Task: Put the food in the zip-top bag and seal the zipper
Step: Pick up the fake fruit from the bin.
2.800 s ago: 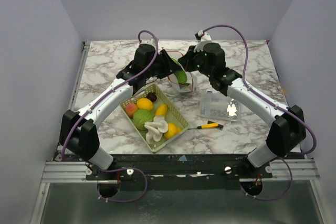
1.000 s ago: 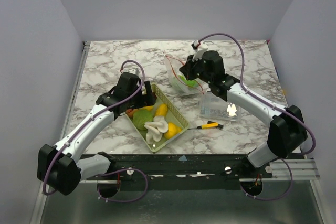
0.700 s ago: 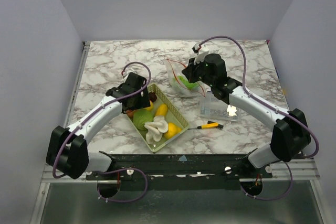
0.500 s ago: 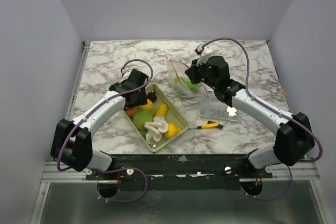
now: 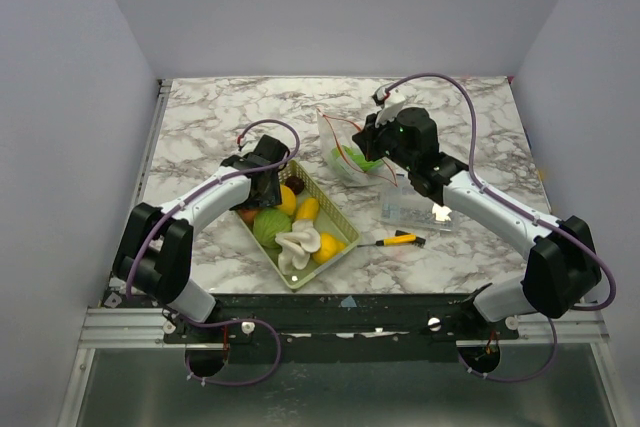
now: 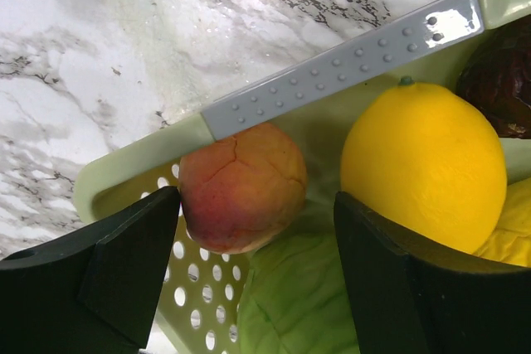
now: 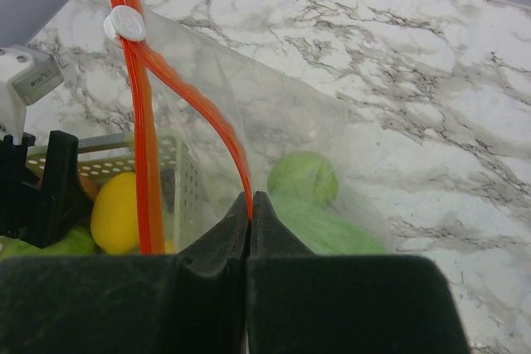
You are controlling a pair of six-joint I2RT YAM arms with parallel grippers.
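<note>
Top external view: on the desk [image 5: 200,117], the basket [image 5: 338,215] sits toward the near edge. The soft bag [image 5: 335,137], toward the far edge, hangs from the right gripper [image 7: 250,205], which pinches its zipper [image 7: 145,155]. Meanwhile the left gripper [image 6: 253,221] gapes astride the peach [image 6: 241,184], which looks light, smooth and probably slippery, best squeezed across its middle.

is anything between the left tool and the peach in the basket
Nothing visible. The left tool is open with the peach in the gap between its fingers, close to one of them. The grey handle lies beyond the peach, and the lemon sits by the other finger.
</note>
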